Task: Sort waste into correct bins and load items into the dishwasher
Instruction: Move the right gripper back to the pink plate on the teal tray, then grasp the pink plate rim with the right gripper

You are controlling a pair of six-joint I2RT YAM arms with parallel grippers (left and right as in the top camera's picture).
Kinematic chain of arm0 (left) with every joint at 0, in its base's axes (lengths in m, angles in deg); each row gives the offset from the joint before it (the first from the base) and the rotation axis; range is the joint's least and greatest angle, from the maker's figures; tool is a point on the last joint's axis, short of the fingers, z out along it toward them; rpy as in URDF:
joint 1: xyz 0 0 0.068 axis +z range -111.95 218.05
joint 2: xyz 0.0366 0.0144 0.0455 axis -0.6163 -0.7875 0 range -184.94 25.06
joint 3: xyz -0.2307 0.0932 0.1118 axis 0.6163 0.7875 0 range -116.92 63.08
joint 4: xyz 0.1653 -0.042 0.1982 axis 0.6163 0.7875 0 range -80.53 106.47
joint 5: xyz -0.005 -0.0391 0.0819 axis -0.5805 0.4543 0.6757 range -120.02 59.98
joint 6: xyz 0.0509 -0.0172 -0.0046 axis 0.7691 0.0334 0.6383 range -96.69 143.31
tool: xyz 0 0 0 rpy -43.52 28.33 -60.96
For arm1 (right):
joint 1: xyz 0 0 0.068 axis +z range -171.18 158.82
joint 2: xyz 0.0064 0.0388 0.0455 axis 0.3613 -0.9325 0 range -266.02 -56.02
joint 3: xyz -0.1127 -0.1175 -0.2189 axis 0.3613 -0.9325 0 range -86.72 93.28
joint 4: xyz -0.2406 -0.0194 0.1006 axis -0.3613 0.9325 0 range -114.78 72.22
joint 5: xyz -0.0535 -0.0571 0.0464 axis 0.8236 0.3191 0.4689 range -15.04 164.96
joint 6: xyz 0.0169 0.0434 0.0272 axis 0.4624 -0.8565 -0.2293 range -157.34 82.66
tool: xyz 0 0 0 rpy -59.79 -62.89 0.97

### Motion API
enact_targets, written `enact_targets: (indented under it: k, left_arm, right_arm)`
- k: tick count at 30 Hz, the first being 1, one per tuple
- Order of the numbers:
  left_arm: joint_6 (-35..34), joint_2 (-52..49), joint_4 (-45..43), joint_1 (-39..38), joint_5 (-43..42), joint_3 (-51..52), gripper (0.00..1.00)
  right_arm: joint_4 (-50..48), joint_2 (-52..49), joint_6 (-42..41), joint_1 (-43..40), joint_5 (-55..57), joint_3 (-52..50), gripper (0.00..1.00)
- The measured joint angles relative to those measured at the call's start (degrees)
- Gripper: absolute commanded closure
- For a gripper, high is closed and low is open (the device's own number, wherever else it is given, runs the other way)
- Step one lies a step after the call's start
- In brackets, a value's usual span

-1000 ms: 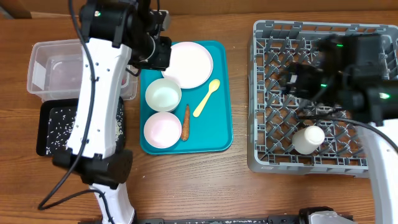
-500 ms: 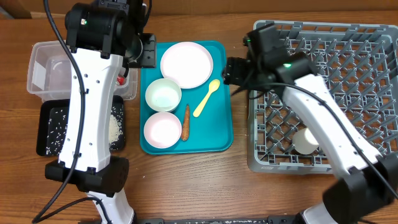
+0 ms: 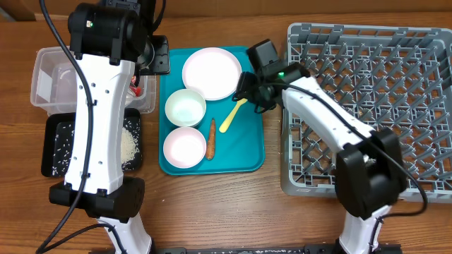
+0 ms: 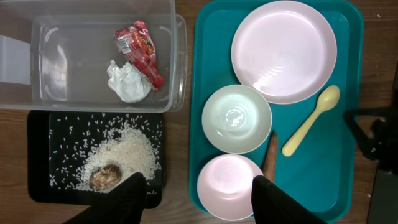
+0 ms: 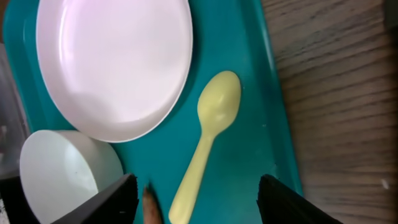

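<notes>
On the teal tray lie a pale pink plate, a whitish bowl, a pink bowl, a thin carrot and a yellow spoon. My right gripper hovers open over the spoon's bowl end; the spoon lies between its fingers, untouched. My left gripper hangs open high above the tub and tray, holding nothing. The clear tub holds a red wrapper and a white napkin. Rice and a brown scrap lie in the black tray.
The grey dish rack fills the right side, with my right arm stretched across its left part. The left arm's white links stand over the tub and black tray. Bare wood shows along the front edge.
My right arm has swung left from over the rack to the tray's right edge, above the spoon, its jaws narrowing a little. My left gripper's jaws have spread wider.
</notes>
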Motion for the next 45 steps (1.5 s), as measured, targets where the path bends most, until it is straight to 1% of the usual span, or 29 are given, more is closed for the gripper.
enact_targets:
  k: [4,7,13,18,24,32,36,38,43,45]
  left_arm:
    - [0.02,0.0,0.0,0.0,0.0,0.0,0.43]
    - [0.02,0.0,0.0,0.0,0.0,0.0,0.42]
    - [0.0,0.0,0.0,-0.04,0.0,0.0,0.42]
    - [0.0,0.0,0.0,-0.04,-0.02,0.0,0.42]
    - [0.0,0.0,0.0,-0.04,-0.02,0.0,0.42]
    - [0.02,0.0,0.0,-0.04,-0.02,0.0,0.42]
    - [0.02,0.0,0.0,-0.04,-0.02,0.0,0.42]
    - [0.0,0.0,0.0,-0.04,-0.02,0.0,0.42]
    - [0.02,0.0,0.0,-0.04,-0.02,0.0,0.42]
    - [0.0,0.0,-0.02,-0.04,-0.02,0.0,0.42]
  right_arm:
    - [-2.93,-3.41,-1.6,1.53,0.85,0.0,0.37]
    - [-6.23,-5.27,-2.29,2.71,3.06,-0.02,0.39]
    - [-12.9,-5.7,-3.02,3.26,8.09,-0.11,0.42]
    - [-17.55,-6.14,-3.23,3.04,10.03,-0.11,0.43]
    - [-18.75,-9.38,-3.21,3.04,10.75,-0.11,0.43]
    - [-21.79,-10.29,-3.06,2.95,11.69,-0.11,0.55]
    - [-22.8,-12.02,-2.97,2.95,11.63,-0.11,0.64]
    - [-23.04,-13.2,-2.97,2.95,11.61,-0.11,0.66]
    - [-23.39,-13.9,-2.91,2.93,11.69,-0.11,0.81]
    - [-23.12,-13.92,-3.02,2.86,11.65,-0.11,0.84]
